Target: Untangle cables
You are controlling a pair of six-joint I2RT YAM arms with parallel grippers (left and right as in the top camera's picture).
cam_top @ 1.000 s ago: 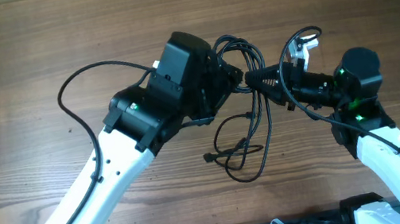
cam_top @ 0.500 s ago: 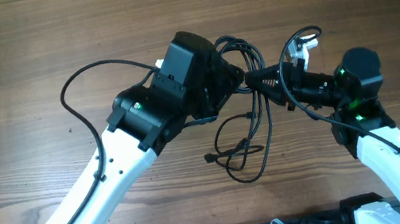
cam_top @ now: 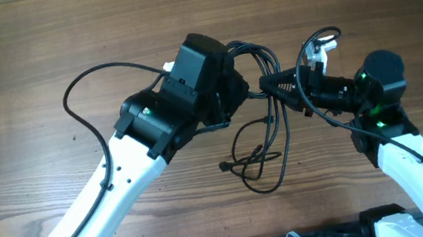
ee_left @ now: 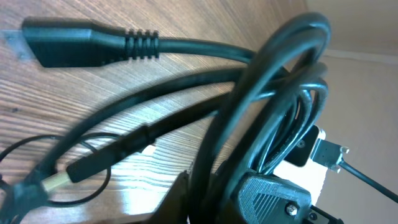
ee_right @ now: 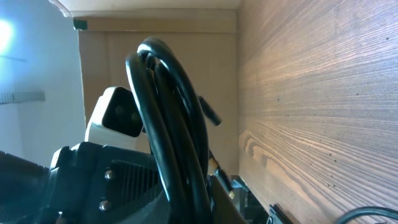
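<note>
Tugging w/ both grips this close risked cinching the knot instead of loosening it, as the left gripper [cam_top: 243, 89], reaching in diagonally, & the right gripper [cam_top: 266, 86], stretched level toward it, were each clamped on the thin black rubbery cables [cam_top: 267, 52], bunched between them w/ loops trailing onto the brown wooden table [cam_top: 30, 45].

Overhead evenly lit, sharp; wrist views blur the near cables [ee_left: 239, 93]; pale glare behind.

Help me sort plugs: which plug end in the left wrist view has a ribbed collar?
The chunky black plug at top left, ribbed where its cord begins. The slim plug at lower left has a pale tip and no ribs.
</note>
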